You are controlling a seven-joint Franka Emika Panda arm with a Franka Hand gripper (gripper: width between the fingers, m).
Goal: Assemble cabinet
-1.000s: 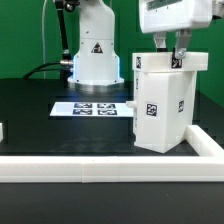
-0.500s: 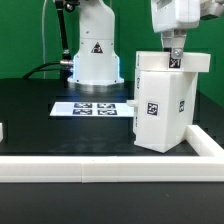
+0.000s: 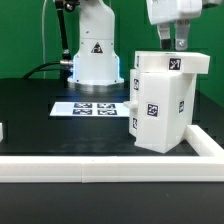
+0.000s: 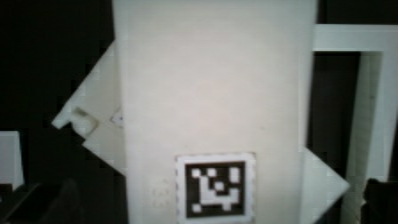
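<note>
Black table [image 3: 40,115] carries the upright cabinet [image 3: 160,103] at the exterior view's right, inside the rail [image 3: 100,167], near the marker board [image 3: 92,108], with the gripper [image 3: 170,43] just above it, jaws apart.

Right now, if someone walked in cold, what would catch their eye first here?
First, the tall white cabinet standing upright on the black table at the exterior view's right, tags on its faces. The end effector hangs just above its top; it is open. Behind, the marker board lies flat before the arm's base.
</note>
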